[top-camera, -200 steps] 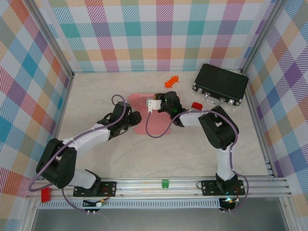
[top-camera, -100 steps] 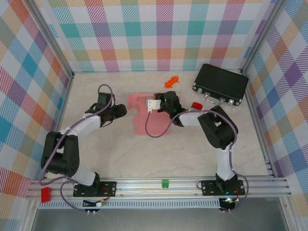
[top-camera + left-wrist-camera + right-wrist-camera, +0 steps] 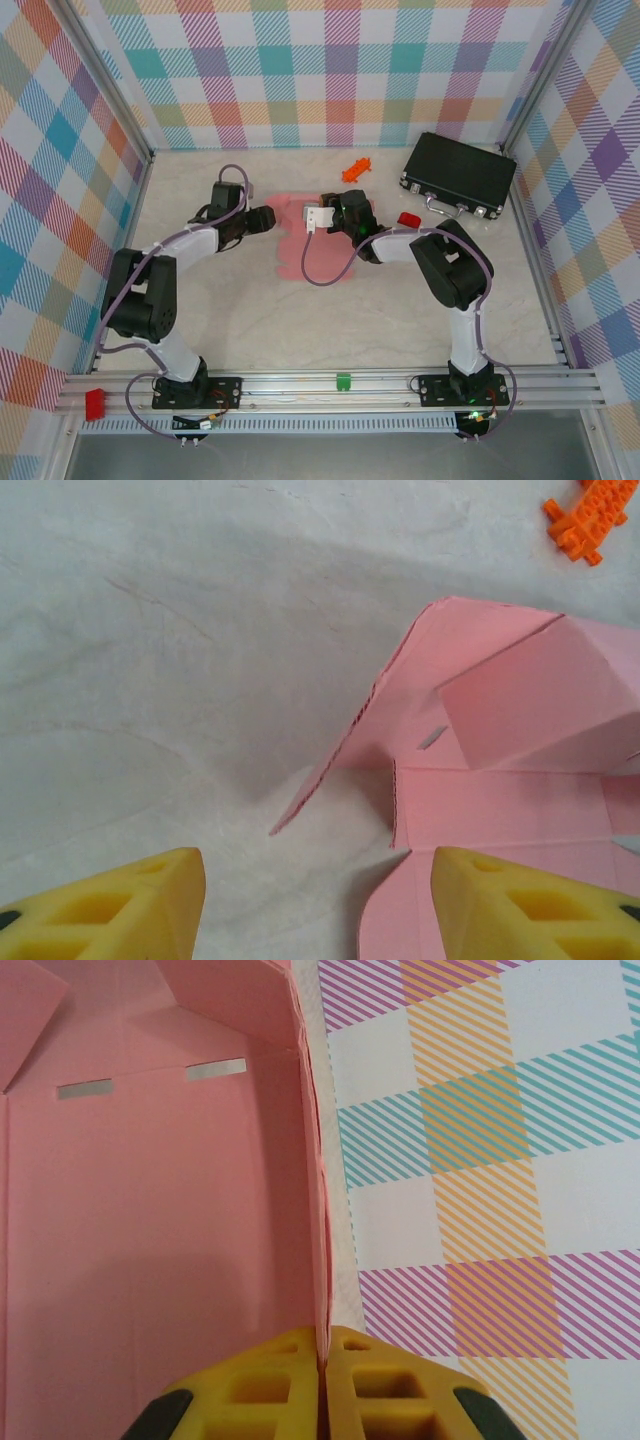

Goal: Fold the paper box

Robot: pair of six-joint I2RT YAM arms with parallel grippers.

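From the left wrist the paper box point(image 3: 520, 800) runs off the right and lower edges; the orange piece point(image 3: 585, 520) beyond its far corner is clipped. From the right wrist the box's wall vanishes between the jaws of the right gripper point(image 3: 325, 1350).

Walls point(image 3: 330, 70) of pastel plaid in pink, teal, orange and purple close the back, left and right sides of a pale marble-patterned table point(image 3: 330, 320). Silver metal posts point(image 3: 110, 85) stand at its back corners, and a ribbed aluminium rail point(image 3: 340, 385) runs along the near edge.
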